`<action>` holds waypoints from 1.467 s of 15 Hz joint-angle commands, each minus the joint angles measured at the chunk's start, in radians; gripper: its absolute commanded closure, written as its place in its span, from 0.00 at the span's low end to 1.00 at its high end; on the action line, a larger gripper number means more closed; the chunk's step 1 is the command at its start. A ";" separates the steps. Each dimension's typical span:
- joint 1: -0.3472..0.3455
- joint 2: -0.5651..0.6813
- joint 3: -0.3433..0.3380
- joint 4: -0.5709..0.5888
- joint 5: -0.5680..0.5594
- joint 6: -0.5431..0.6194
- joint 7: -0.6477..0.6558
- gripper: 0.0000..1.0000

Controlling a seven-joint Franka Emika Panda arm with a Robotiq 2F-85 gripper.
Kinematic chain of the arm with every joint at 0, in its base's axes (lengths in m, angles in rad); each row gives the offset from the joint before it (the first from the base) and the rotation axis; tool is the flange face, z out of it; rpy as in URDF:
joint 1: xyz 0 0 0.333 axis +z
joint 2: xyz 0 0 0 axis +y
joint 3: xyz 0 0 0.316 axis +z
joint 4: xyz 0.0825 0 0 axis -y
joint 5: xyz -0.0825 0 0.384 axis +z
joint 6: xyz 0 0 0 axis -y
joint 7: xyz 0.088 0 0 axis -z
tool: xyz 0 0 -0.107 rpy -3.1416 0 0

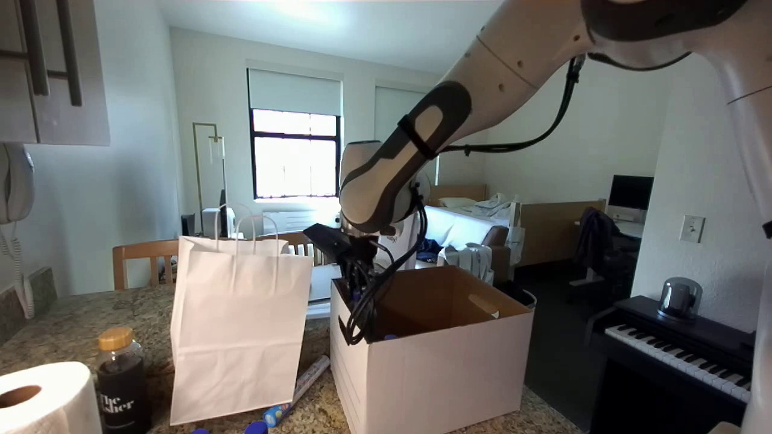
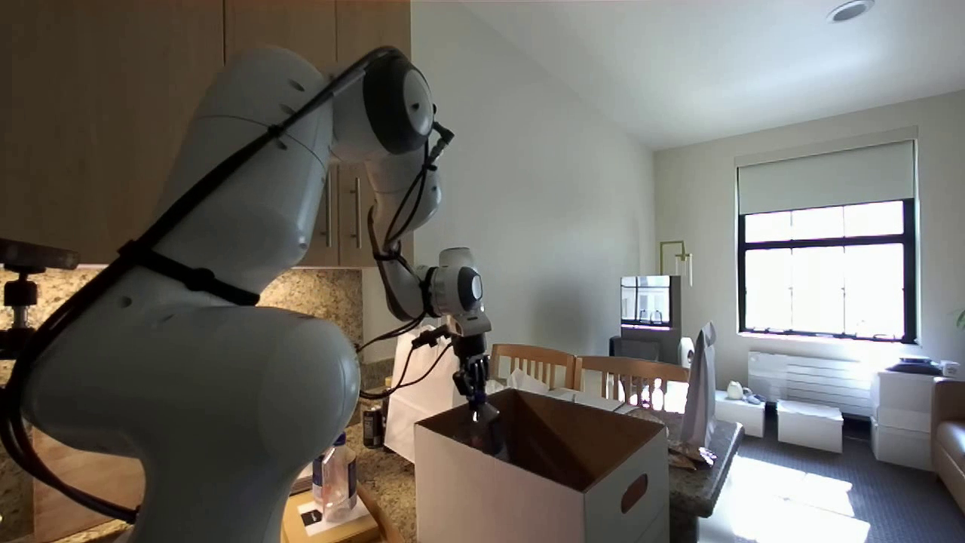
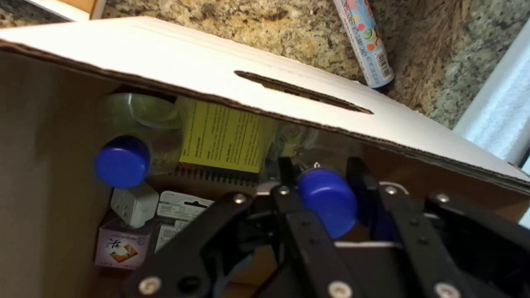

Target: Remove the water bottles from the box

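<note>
Standing bottle (image 2: 341, 486): clear, blue-capped water bottle, upright outside the box (image 2: 497, 498). Likely to topple if the next is set down against it.
Paper bag (image 2: 411, 422): white, standing beside the box. A low sideways swing could knock it over.
Cables (image 1: 424, 226): looped down near the box edge. Could snag on cardboard during a lift.
Gripper (image 3: 321, 169): narrow, a finger on either side of a blue cap (image 3: 327, 203), judged to be holding it. Chief hazard a slip: round cap, grip at the top only.
Held bottle (image 2: 485, 430): below the fingers, in the box opening in an exterior view; base hidden. May swing, or catch the wall if carried sideways before clearing the rim.
Box: white outside, brown inside, open-topped. Could be dragged or tipped by a caught bottle.
Second bottle (image 3: 124, 160): inside the box, leftmost in the wrist view, beside the wall. Scant finger room there; a bump against cardboard seems likely.
Notebook (image 3: 221, 136): yellow, inside the box, right of the second bottle. Could take the knock of a dropped bottle.
</note>
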 commanded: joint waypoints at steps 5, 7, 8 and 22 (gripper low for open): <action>-0.032 -0.450 0.029 -0.455 -0.072 0.216 -0.091 0.90; -0.114 -0.538 0.085 -0.493 -0.059 0.180 -0.157 0.90; -0.130 -0.570 0.089 -0.491 -0.019 0.146 -0.246 0.90; 0.117 -0.271 -0.089 0.135 0.505 -0.401 -1.178 0.90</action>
